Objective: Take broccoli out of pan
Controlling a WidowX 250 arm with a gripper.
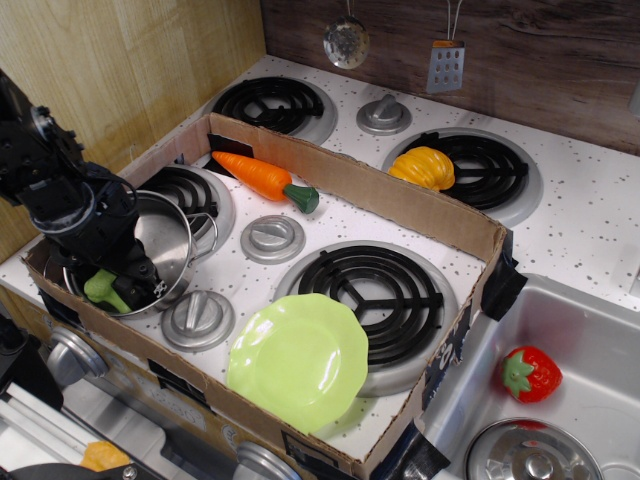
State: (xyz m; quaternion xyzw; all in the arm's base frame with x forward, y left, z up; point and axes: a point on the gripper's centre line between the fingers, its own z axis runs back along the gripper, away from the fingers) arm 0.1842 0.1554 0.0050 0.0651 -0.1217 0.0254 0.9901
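Matte black jointed arm (45,165) with looping black cables, ending in a blocky black tool (125,280).

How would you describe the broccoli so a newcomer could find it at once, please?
Find the cardboard box on the stove; at its near-left corner sits the steel pan. The broccoli lies inside, under the black tool: small, lumpy, light green, unlike the flat green plate.
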